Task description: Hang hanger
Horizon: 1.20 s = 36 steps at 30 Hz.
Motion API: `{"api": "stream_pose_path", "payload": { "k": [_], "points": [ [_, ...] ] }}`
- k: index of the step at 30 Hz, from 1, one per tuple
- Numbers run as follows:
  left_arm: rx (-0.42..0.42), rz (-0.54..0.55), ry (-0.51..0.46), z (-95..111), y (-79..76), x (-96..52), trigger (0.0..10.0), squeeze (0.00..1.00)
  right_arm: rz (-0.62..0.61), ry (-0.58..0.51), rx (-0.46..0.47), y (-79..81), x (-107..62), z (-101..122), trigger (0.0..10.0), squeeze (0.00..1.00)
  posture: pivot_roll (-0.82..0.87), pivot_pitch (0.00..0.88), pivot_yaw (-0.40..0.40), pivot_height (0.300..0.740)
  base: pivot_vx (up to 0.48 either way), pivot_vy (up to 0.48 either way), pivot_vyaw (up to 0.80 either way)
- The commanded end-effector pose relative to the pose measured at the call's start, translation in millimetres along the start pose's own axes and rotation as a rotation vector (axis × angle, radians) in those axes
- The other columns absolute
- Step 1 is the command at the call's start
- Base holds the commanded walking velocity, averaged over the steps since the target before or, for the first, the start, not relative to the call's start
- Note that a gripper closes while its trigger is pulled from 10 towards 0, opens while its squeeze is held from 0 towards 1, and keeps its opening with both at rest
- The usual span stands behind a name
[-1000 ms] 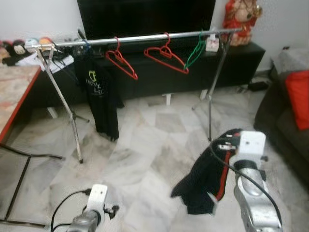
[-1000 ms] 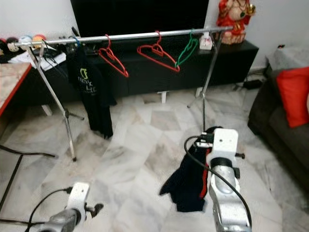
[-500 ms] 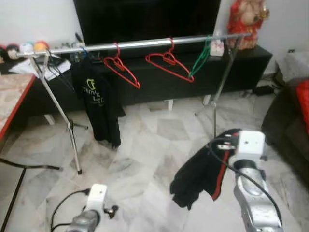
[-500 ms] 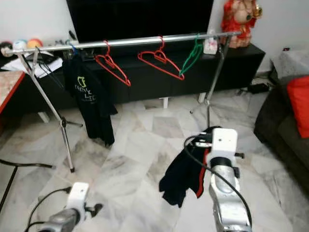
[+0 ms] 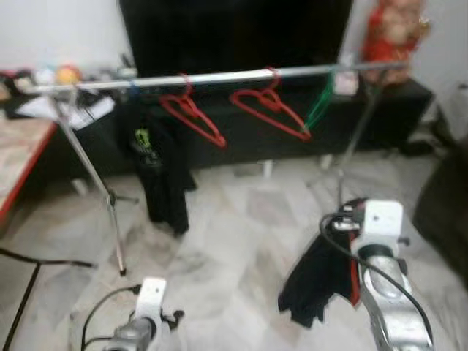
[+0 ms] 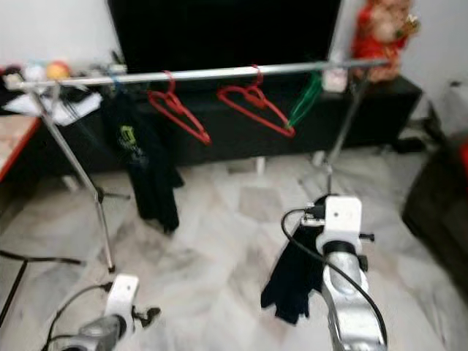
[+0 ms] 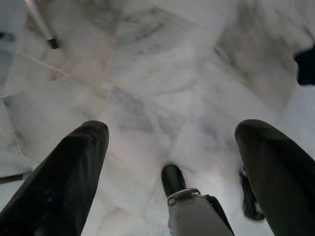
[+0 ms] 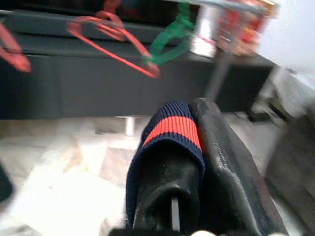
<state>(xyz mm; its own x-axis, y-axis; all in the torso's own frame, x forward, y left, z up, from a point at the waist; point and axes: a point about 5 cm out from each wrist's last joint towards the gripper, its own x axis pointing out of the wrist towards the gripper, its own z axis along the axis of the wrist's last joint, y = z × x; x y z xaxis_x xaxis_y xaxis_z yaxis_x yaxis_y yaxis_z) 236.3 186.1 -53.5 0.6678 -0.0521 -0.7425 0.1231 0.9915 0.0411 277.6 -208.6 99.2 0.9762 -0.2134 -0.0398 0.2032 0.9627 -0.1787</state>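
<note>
A dark garment (image 6: 292, 281) with a red stripe is pinched between the closed fingers of the right gripper (image 8: 189, 147), kept off the floor; the rail (image 6: 219, 72) stands ahead. The left gripper (image 7: 172, 147) is held wide open, empty.

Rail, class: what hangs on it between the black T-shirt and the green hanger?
Two red hangers hang on the rail between the black T-shirt and the green hanger, seen in both eye views. The right hand grips a dark garment.

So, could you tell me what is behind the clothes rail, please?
Behind the clothes rail stands a low black cabinet with a dark screen and a red figure on it. The hanging black shirt covers part of the cabinet.
</note>
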Motion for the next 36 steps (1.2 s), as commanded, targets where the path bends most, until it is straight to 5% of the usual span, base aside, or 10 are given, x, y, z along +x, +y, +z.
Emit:
{"api": "stream_pose_path", "payload": {
  "k": [1, 8, 36],
  "points": [
    [0.001, 0.032, 0.024, -7, 11.6, -3.0, 10.0, 0.0, 0.036, -0.055, 0.015, 11.1, 3.1, 13, 10.0, 0.0, -0.06, 0.0, -0.03, 0.74, 0.337, 0.0, 0.8],
    [0.001, 0.032, 0.023, -7, 11.2, -2.7, 10.0, 0.0, 0.046, -0.057, 0.023, 12.0, 3.4, 14, 10.0, 0.0, -0.06, 0.0, -0.031, 0.74, 0.333, 0.0, 0.71],
    [0.019, 0.021, 0.016, -6, 10.7, -2.6, 10.0, 0.0, -0.07, 0.065, 0.124, -5.7, 2.3, -8, 10.0, 0.0, -0.07, 0.0, -0.027, 0.74, 0.02, 0.0, 0.0]
  ]
}}
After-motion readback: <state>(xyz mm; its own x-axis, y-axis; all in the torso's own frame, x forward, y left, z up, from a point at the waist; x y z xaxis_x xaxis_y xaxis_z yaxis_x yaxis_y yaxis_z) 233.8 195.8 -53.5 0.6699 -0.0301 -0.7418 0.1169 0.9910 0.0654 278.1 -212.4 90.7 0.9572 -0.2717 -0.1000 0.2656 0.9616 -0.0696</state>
